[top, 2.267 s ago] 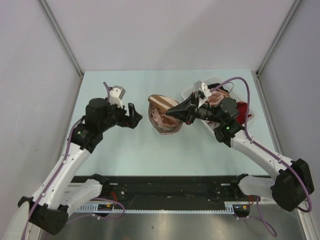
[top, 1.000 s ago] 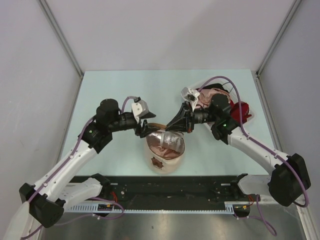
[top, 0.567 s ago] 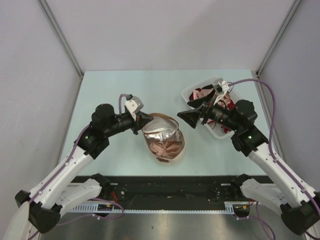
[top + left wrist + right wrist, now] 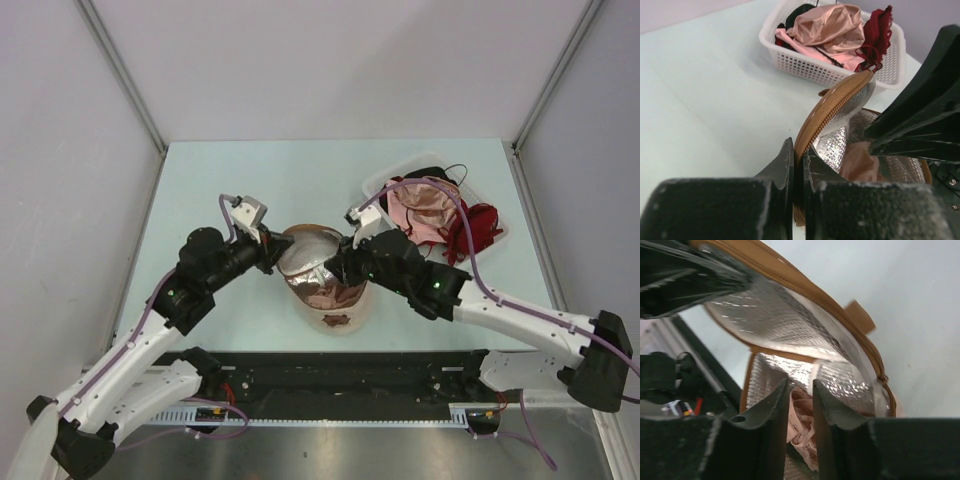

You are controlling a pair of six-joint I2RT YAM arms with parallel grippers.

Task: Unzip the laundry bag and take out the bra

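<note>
We see the laundry bag (image 4: 330, 300) in the lower middle of the overhead view, resting on the pale green worktop (image 4: 220, 180). Its zipper is undone. The domed lid (image 4: 303, 250) stands tilted up on the left side of the bag, and its silvery lining faces the open mouth. A small brown label (image 4: 335, 321) sits on the bag's near wall.

Our left hand (image 4: 799, 150) is at the lid's left edge. Its fingers are pressed together on the brown zipper band (image 4: 830, 112), pinching the rim of the raised lid.

Our right hand (image 4: 800, 385) lies across from it, on the right of the bag, and points into the mouth beneath the lid. In its own wrist view the two fingers (image 4: 772, 420) are spread only slightly, with a narrow gap between them. The bra (image 4: 800, 435) lies inside the bag against the lining. It is a soft, pale fabric with a lacy edge that looks pinkish here, and it shows through that gap below the fingertips. We cannot tell whether the fingers touch it.

In the upper right of the overhead view, near the bag, stands a white perforated basket (image 4: 815, 67). It holds a pink satin garment (image 4: 830, 27) and, at its right end, a red-and-black garment (image 4: 877, 30).
</note>
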